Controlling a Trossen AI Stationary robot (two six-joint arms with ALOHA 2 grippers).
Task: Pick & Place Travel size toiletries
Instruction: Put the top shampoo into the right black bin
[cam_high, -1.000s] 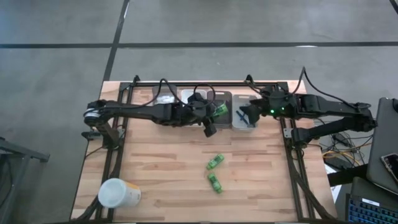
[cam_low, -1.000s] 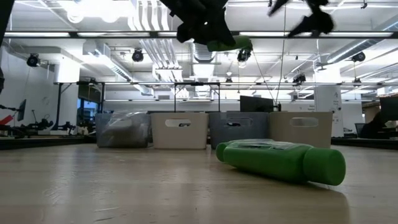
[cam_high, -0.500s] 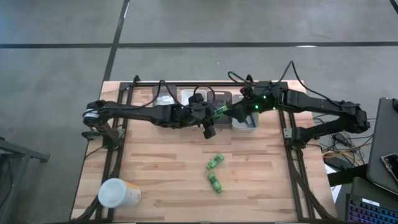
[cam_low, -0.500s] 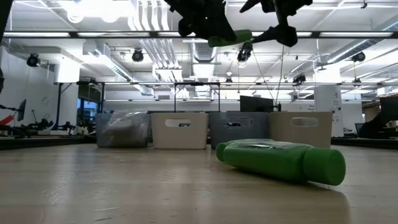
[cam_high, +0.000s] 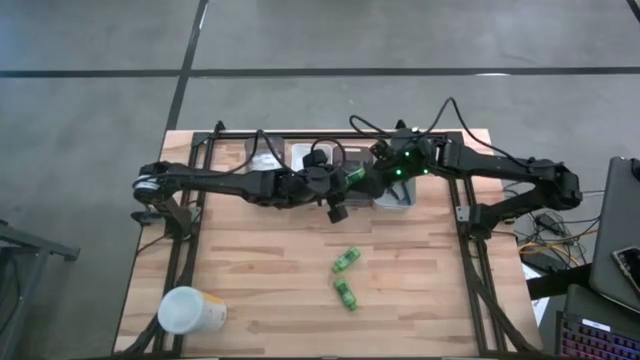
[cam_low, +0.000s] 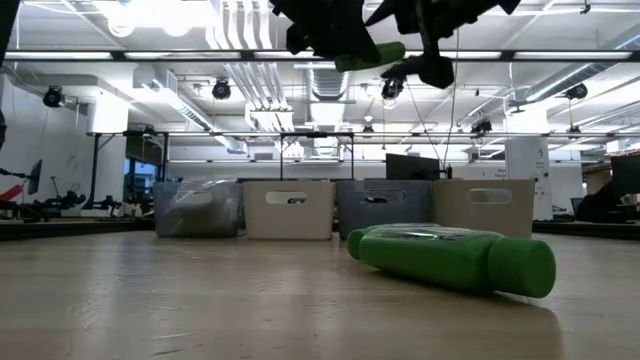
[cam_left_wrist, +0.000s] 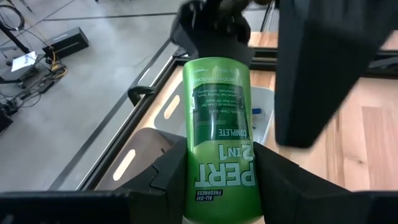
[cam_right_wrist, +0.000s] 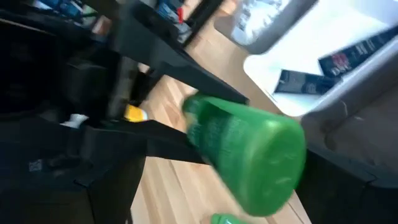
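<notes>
held bottle: green travel-size bottle (cam_high: 353, 178) labelled "PERT 2 IN 1 COMPLETE" (label read in the left wrist view (cam_left_wrist: 219, 130)); up in the air over the back of the table, above the bins, seen high in the low view too (cam_low: 368, 56)

left gripper (cam_high: 345, 183): clamped on that bottle, one dark finger (cam_left_wrist: 171, 171) on each side of the body, jaws partly spread to bottle width; cap end pointing away toward the right arm

right gripper (cam_high: 376, 183): jaws spread wide, right at the bottle's cap end; bottle end-on between the fingers in the right wrist view (cam_right_wrist: 249, 158); contact with the bottle cannot tell (no grip visible)

loose bottles: two more green bottles lying flat on the wood, one (cam_high: 346, 261) near table centre, the other (cam_high: 346, 294) just beside it toward the front edge, apart from each other; one of them large in the low view (cam_low: 450, 258), on its side

bins: row of four small bins along the back edge; white bin (cam_high: 397, 195) under the right gripper with dark sachets inside (cam_right_wrist: 305, 79); grey bin (cam_high: 263, 154) at the left end with white items

tub: big white-and-yellow tub standing upright at the front-left corner, well apart from everything else

table: light wood slats (cam_high: 260, 260), black frame around it
</notes>
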